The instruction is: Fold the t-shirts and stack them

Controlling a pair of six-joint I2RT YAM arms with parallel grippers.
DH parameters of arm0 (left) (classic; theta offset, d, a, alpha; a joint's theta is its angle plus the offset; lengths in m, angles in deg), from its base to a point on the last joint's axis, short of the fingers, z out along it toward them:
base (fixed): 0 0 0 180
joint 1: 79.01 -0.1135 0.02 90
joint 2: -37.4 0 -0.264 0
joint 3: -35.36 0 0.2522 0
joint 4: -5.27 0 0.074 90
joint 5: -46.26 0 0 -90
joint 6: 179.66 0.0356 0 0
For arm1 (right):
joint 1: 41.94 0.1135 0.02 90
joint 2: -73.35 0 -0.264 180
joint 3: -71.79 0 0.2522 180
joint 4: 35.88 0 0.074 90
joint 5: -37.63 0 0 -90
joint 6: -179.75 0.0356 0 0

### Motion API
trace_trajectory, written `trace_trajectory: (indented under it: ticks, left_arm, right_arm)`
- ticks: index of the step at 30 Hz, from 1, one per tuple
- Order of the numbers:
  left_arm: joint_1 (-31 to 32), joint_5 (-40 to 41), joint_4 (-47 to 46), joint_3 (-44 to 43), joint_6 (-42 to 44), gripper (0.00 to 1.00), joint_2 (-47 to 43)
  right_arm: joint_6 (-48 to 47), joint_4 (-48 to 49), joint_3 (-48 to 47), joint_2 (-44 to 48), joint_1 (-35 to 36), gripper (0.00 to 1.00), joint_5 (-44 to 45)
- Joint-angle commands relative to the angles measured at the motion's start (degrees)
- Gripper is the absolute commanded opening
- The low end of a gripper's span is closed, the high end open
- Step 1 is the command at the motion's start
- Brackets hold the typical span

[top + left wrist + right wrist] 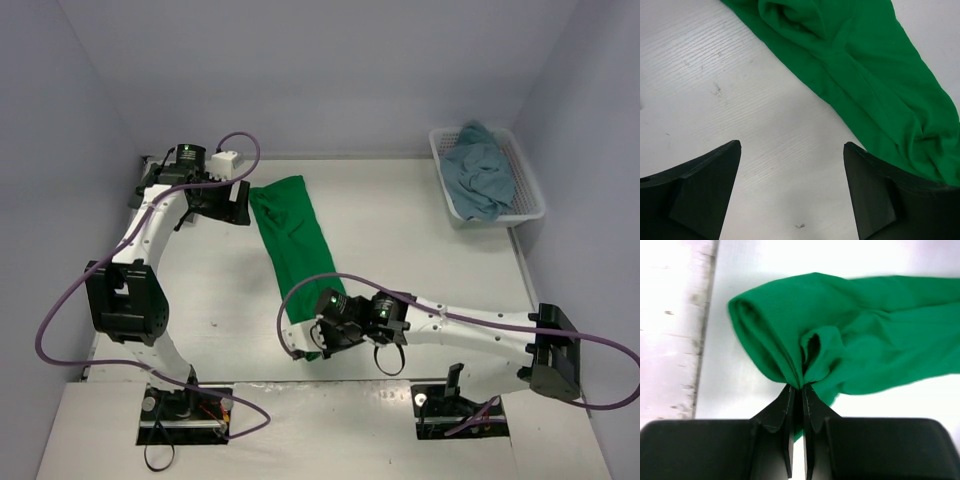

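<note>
A bright green t-shirt (293,240) lies folded into a long strip down the middle of the table. My right gripper (322,340) sits at the strip's near end, shut on a bunched fold of the green t-shirt (840,340). The pinched cloth rises into a small hump at the right gripper (802,388). My left gripper (238,205) hovers at the strip's far end, just left of the cloth. In the left wrist view the left gripper (792,192) stands open over bare table, with the green t-shirt (865,85) beside its right finger. A teal-blue t-shirt (482,172) lies crumpled in the basket.
A white lattice basket (527,190) stands at the back right corner. The table's near edge (702,340) runs just left of the pinched cloth in the right wrist view. Purple cables loop over both arms.
</note>
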Motion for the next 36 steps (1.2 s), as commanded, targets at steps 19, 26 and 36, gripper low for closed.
trace_trajectory:
  ticks: [19,26,36]
  left_arm:
    - [-1.7,-3.6,-2.1,-0.8,-1.3,0.78,-1.8]
    - [-2.2,-4.5,-2.3,-0.8,-1.8,0.77,-1.5]
    - [-2.4,-5.0,-2.3,-0.6,-2.2,0.77,-1.9]
  right_arm:
    - [-15.0,2.5,-27.8,-22.6,-25.4,0.0,-17.3]
    - [-15.6,2.9,-37.0,-31.9,-28.6,0.0,-19.6]
    - [-16.7,2.5,-46.1,-40.0,-32.2,0.0,-20.7]
